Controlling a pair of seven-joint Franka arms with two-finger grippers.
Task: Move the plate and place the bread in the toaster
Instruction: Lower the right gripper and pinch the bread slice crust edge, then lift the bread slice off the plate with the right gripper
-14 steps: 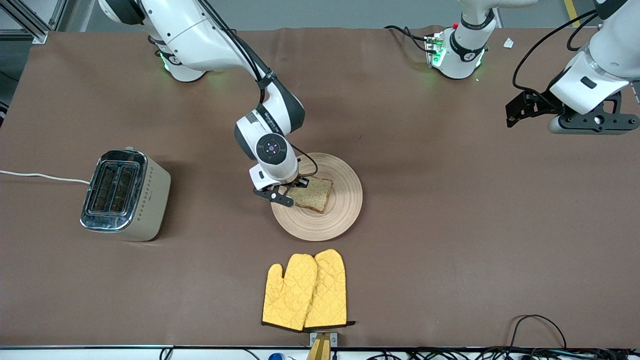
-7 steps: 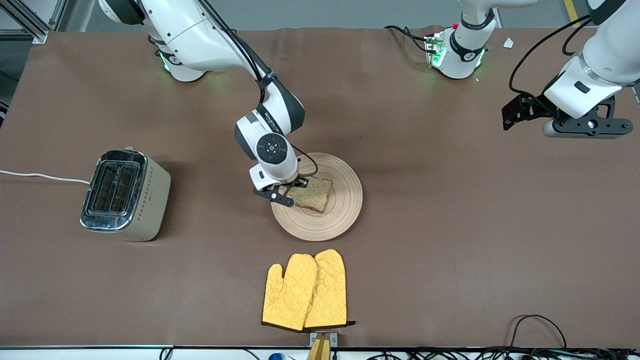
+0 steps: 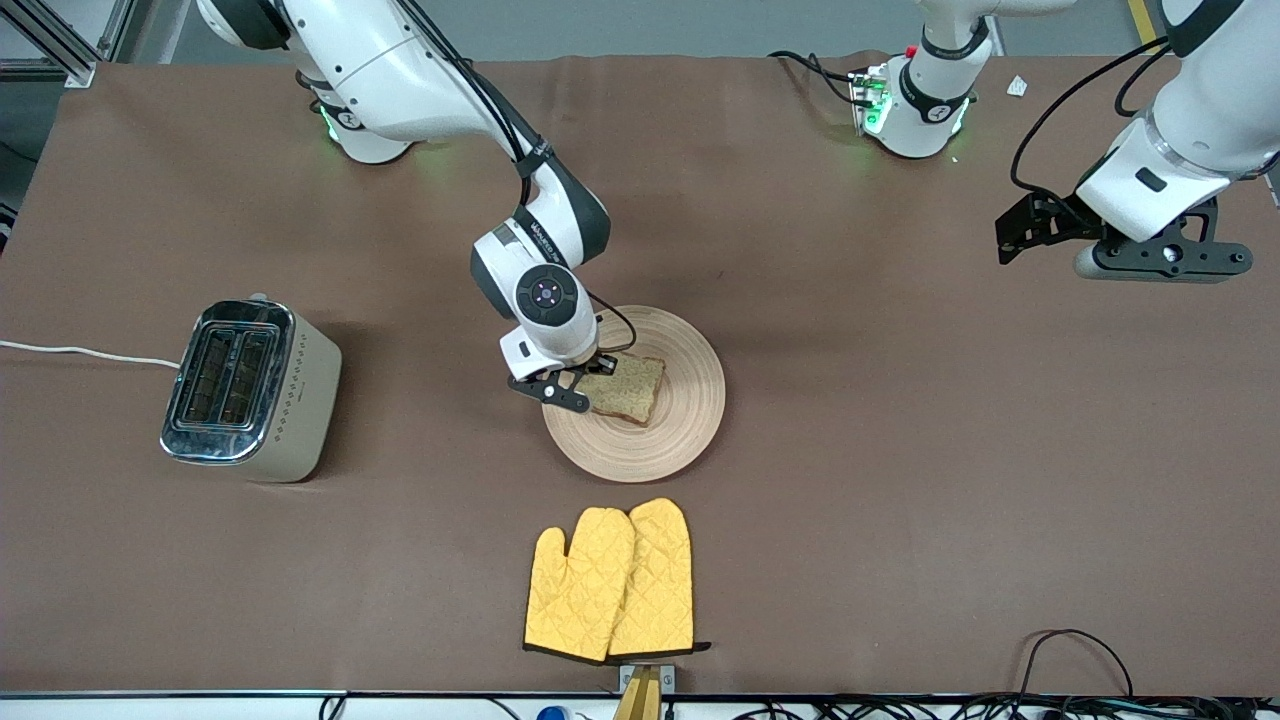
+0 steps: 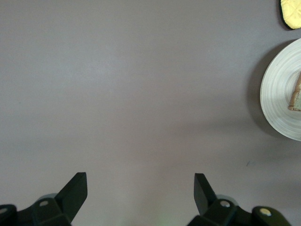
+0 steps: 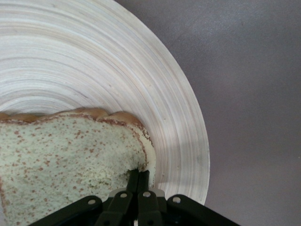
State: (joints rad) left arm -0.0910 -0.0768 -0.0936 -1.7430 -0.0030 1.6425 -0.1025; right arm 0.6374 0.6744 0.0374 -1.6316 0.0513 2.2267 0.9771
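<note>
The round light-wood plate (image 3: 680, 420) lies mid-table with the brown speckled bread (image 3: 630, 388) flat on it. My right gripper (image 3: 585, 385) is down at the bread's edge nearest the toaster. In the right wrist view its jaws (image 5: 139, 176) are pressed together on the corner of the bread (image 5: 61, 160), low over the plate (image 5: 117, 70). The cream toaster (image 3: 250, 390) with a chrome top stands toward the right arm's end of the table, both slots empty. My left gripper (image 3: 1165, 262) hangs open over bare table at the left arm's end, fingertips wide apart (image 4: 141, 188).
A pair of yellow oven mitts (image 3: 612, 580) lies nearer the front camera than the plate. The toaster's white cord (image 3: 80, 352) runs off the table's end. The left wrist view catches the plate's rim (image 4: 277, 94) and a mitt tip (image 4: 291, 12).
My right gripper's jaws have finished closing on the bread's corner. The left arm has drifted a little toward the table's middle, still open.
</note>
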